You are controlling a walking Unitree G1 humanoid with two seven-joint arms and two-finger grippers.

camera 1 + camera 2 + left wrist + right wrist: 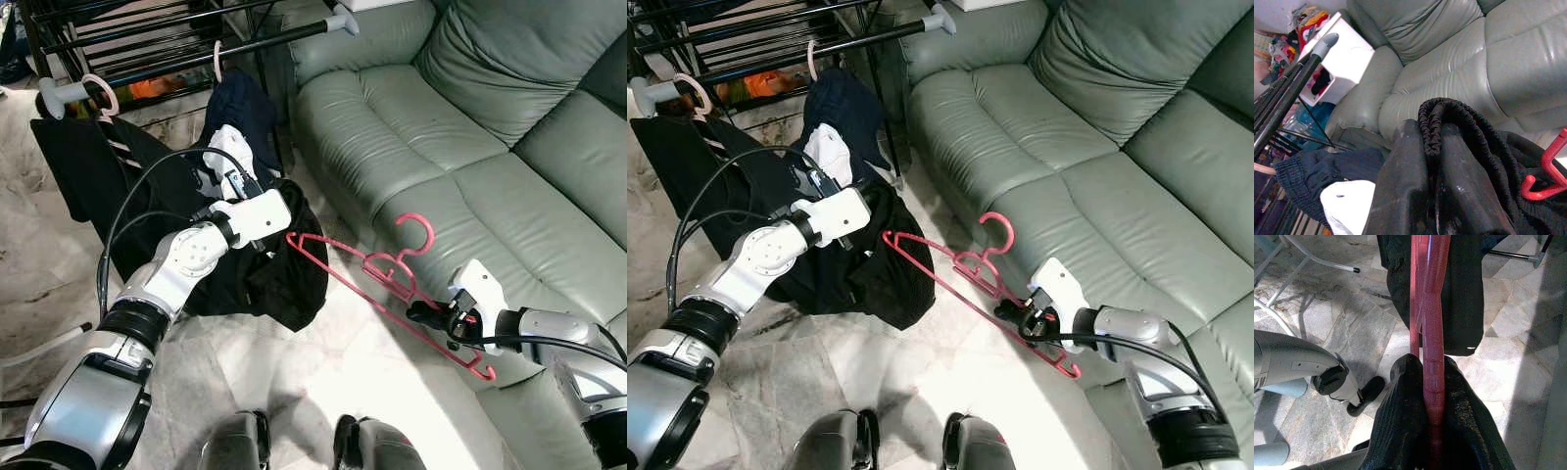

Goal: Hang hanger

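**Right wrist view: hanger clamped, garment held up to meet it**

Right wrist view showed the right gripper [1434,382] closed hard on the red hanger [1432,323], the two black fingers [1400,401] squeezing its bar from both sides. That grip kept the hanger out level in front of the green sofa [509,108], its hook [419,230] pointing up toward the cushions, probably so one arm of the hanger could be fed into clothing.

The left gripper [1442,161] was pinched on the elastic waistband of a black garment [279,274], holding it just beside the hanger's far tip, on the side away from the sofa. The band looked bunched between the fingers, likely to keep an opening for that tip.

The drying rack [196,54] stood beyond the garment, left of the sofa's arm, with other clothes already hanging; the hanger was not yet on it.
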